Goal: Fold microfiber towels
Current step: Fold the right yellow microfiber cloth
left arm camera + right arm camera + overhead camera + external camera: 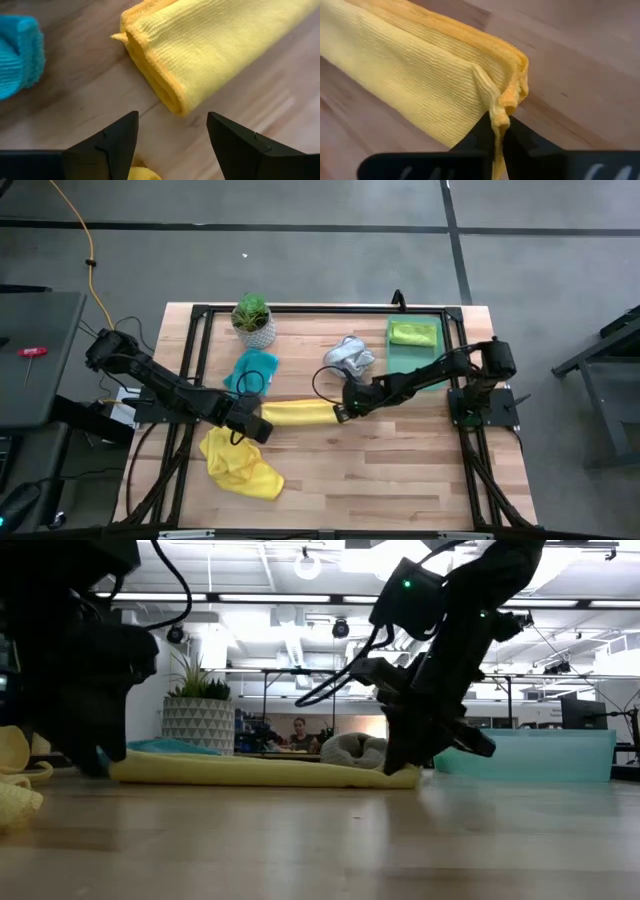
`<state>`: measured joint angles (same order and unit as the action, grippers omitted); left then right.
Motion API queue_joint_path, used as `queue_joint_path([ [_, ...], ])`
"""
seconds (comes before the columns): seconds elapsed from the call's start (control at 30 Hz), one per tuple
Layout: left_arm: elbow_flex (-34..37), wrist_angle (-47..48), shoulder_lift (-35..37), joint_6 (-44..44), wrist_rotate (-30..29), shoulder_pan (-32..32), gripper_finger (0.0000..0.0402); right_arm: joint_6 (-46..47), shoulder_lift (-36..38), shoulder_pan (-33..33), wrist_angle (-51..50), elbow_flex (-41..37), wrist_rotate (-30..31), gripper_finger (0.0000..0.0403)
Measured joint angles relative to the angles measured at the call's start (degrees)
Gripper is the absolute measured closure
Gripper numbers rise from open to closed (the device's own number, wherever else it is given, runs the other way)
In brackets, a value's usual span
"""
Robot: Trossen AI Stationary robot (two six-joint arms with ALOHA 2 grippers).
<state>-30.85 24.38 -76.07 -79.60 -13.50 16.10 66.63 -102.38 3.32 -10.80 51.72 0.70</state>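
Right up close, we saw the right gripper (498, 131) pinching one end of the folded yellow towel (298, 412), which lay in the middle of the wooden table (400, 480). Our left gripper (172, 135) was partly open at the towel's other end, holding nothing. We also saw a crumpled yellow towel (238, 463) nearby and a teal towel (250, 370).

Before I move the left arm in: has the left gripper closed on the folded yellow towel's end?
No. The left gripper is open, its fingers short of the folded yellow towel, wood showing between them.
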Motion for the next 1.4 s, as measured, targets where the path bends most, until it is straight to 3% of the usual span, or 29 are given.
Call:
queue_joint_path([
  [0.27, -0.4, -0.7, 3.5, 3.0, 1.8, 0.0, 0.0174, -1.0, 4.4, 2.6, -15.5, -0.1, 3.2, 0.0398],
  [0.4, -3.5, -0.8, 3.7, 9.5, 2.0, 0.0, 0.0174, -2.2, 7.0, 2.9, -20.4, -0.2, 3.8, 0.0400],
  [0.6, -9.2, -6.1, 0.1, 24.5, -2.6, -2.1, 0.0180, -2.2, 8.9, 2.9, -21.4, -0.2, 3.8, 0.0401],
  [0.77, -13.0, -6.8, -7.0, 39.1, -6.3, -3.6, 0.0236, -2.4, 9.1, 2.8, -20.7, -0.2, 2.4, 0.0402],
  [1.0, -13.6, -7.4, -16.5, 51.9, -9.5, -3.6, 0.0389, -2.5, 9.1, 2.8, -19.8, -0.1, 0.4, 0.0402],
  [1.4, -13.8, -15.1, -25.0, 52.4, -12.2, -3.6, 0.0400, -3.7, 15.2, 2.2, -21.7, -0.1, -2.9, 0.0403],
])
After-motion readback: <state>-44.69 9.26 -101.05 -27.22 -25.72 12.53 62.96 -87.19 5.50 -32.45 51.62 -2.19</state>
